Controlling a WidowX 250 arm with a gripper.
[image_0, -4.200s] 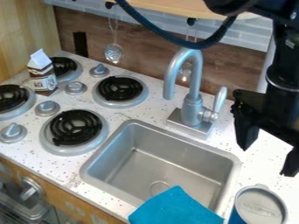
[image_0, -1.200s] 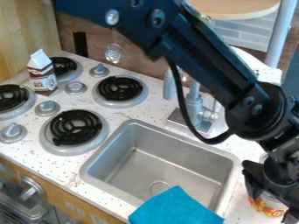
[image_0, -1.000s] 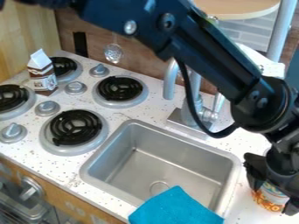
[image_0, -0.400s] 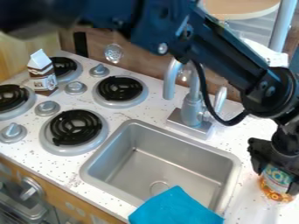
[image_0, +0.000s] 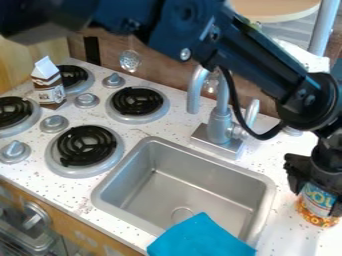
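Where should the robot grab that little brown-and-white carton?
Probably by the upper body of the carton, just below its peaked top, coming down from above with a finger on each of two opposite sides. It stands upright, and its flat sides should give a firmer hold than the sloping top.

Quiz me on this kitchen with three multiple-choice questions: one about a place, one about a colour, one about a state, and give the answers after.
1. Where is the can?
A) On a stove burner
B) At the gripper, to the sink's right in view
C) In the sink

2. What colour is the cloth?
A) Blue
B) Red
C) Yellow

3. How is the carton placed?
A) Upside down
B) On its side
C) Upright

Answers:
1 B: the gripper's fingers are around it, beyond the sink's right rim.
2 A: the cloth at the sink's near edge is bright blue.
3 C: its peaked top points up.
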